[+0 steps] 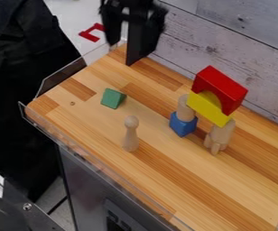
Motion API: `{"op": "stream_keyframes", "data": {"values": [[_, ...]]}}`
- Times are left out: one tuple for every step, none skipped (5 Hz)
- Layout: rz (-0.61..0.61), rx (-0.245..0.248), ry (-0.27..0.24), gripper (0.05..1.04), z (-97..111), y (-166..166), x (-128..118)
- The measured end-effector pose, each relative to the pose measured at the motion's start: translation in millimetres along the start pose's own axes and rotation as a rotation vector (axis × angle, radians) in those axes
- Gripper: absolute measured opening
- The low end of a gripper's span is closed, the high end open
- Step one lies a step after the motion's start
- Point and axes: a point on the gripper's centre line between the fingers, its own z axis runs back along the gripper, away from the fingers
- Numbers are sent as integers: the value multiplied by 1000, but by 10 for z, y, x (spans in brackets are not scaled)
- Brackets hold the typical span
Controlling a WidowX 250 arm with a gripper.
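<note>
The tool point(130, 41) hung over the far corner of the wooden desk point(196, 180), its 2 fingers parted, with nothing seen in its grasp. A green prism block point(113, 98) lay on the desk, nearer to the tool than the peg figure point(130, 135), which stood upright towards the middle. To the right in the view rose a structure on 2 supports: a wooden cylinder point(185, 109) on a blue block point(183, 124), and beside it a pale wooden piece point(220, 135) with a split foot. A yellow block point(206, 109) bridged them, and a red arch point(219, 85) sat on top. A red piece point(92, 33) lay beyond the desk's far left edge, black cloth point(20, 90) hung at the left, and a plank wall point(232, 49) stood behind.
</note>
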Motion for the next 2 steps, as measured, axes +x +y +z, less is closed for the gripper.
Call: {"op": "stream_keyframes", "data": {"values": [[-57,-1,44,1000,330,-248,-14],[-70,-6,52,999,342,-336,-21]]}}
